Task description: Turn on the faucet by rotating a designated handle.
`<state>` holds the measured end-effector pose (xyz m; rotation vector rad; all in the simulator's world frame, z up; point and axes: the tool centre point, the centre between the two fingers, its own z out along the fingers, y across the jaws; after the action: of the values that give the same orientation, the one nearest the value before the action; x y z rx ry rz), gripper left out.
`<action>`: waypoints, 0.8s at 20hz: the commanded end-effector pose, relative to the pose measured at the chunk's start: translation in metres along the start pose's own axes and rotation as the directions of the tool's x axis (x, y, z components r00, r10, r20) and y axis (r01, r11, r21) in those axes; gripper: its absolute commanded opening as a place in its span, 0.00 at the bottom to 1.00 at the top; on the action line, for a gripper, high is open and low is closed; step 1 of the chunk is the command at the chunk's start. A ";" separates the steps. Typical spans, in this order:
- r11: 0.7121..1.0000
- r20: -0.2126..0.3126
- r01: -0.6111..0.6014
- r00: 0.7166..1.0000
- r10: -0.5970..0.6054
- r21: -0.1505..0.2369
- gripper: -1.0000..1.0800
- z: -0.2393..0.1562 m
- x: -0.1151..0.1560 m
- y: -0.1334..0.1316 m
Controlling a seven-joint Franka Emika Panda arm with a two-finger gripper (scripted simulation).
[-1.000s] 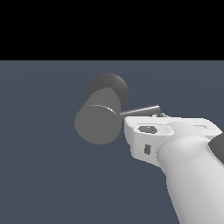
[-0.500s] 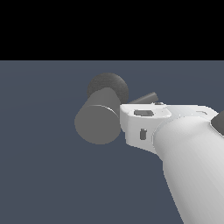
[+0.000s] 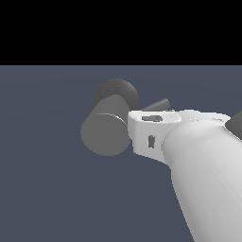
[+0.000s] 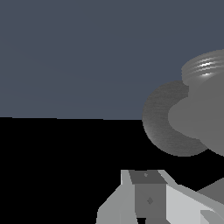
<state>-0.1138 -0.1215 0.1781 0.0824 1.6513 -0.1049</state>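
Note:
In the exterior view the faucet (image 3: 106,131) is a thick matte grey cylinder with a flat round end, set on a darker rounded base (image 3: 118,90). The handle (image 3: 157,104), a thin grey rod, sticks out of its side and slants upward toward the exterior view's right. The white hand (image 3: 145,130) of my gripper presses against the cylinder's side just below the rod and hides the rod's root and my fingertips. In the wrist view the faucet (image 4: 173,124) looms close and one grey finger (image 4: 148,194) shows. Whether the fingers are open or shut is unclear.
My thick white arm (image 3: 203,179) fills the lower part of the exterior view's right. A plain dark blue-grey floor (image 3: 47,189) surrounds the faucet. Nothing else stands in view.
The hand has moved up and toward the exterior view's left, against the cylinder. The handle rod has swung from nearly level to slanting upward.

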 end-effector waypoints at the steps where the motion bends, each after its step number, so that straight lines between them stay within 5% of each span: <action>1: 0.999 0.051 0.001 0.999 0.000 -0.035 0.00 0.000 -0.030 0.023; 15: 0.999 0.080 0.001 0.997 0.003 -0.052 0.00 -0.006 -0.073 0.056; 16: 1.000 0.012 0.000 1.000 0.000 0.002 0.00 -0.003 -0.040 0.027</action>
<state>-0.1118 -0.0919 0.2191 0.0831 1.6388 -0.1036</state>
